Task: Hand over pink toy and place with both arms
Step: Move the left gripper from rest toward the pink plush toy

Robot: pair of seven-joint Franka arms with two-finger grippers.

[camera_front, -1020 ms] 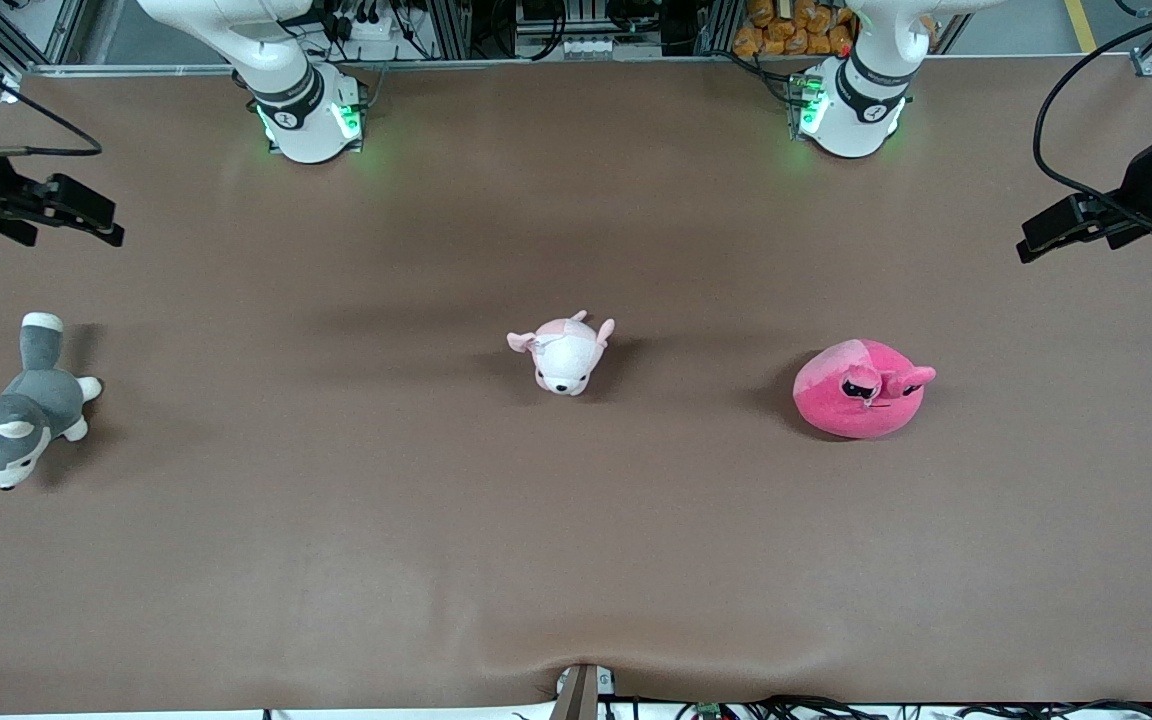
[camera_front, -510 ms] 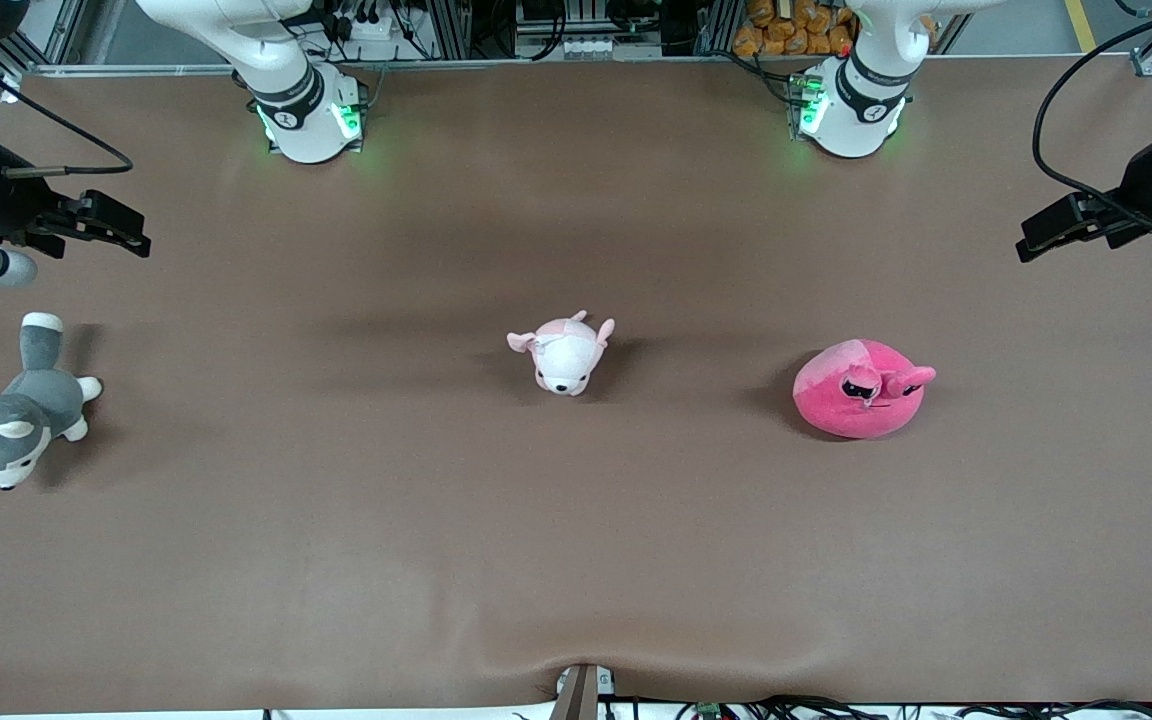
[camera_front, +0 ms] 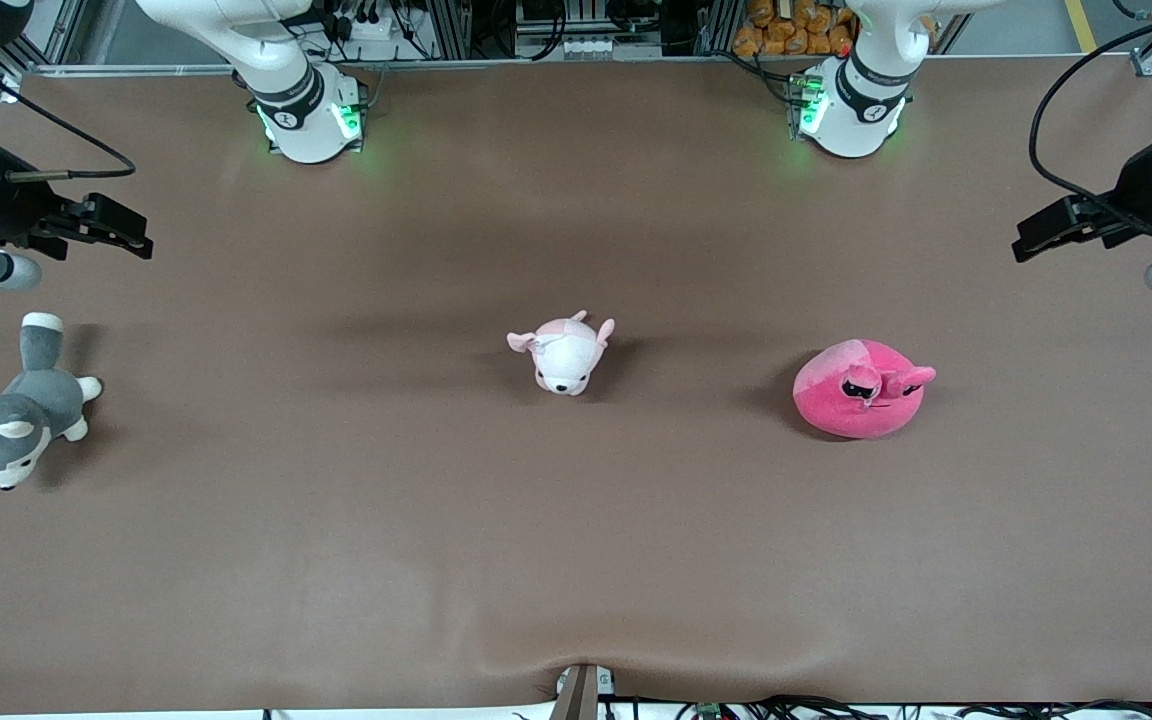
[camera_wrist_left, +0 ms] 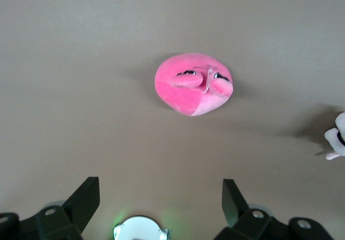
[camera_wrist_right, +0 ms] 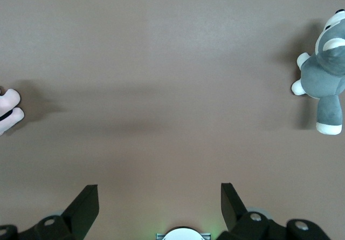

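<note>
The pink toy (camera_front: 861, 392), a round hot-pink plush with half-lidded black eyes, lies on the brown table toward the left arm's end. In the left wrist view the pink toy (camera_wrist_left: 191, 83) sits well away from the fingers. My left gripper (camera_front: 1021, 245) hangs open and empty over the table's edge at the left arm's end, apart from the toy. In the left wrist view this gripper (camera_wrist_left: 160, 189) has its jaws spread wide. My right gripper (camera_front: 141, 240) hovers open over the right arm's end of the table. The right wrist view shows the right gripper (camera_wrist_right: 159, 191) holding nothing.
A small pale pink-and-white puppy plush (camera_front: 566, 352) lies at the table's middle. A grey-and-white husky plush (camera_front: 16, 420) lies at the right arm's end, below the right gripper in the front view. The arm bases (camera_front: 306, 120) (camera_front: 851, 110) stand along the table's top edge.
The right gripper has come in from the table's edge toward the middle and then held. The left gripper has shifted only slightly. The toys have not moved.
</note>
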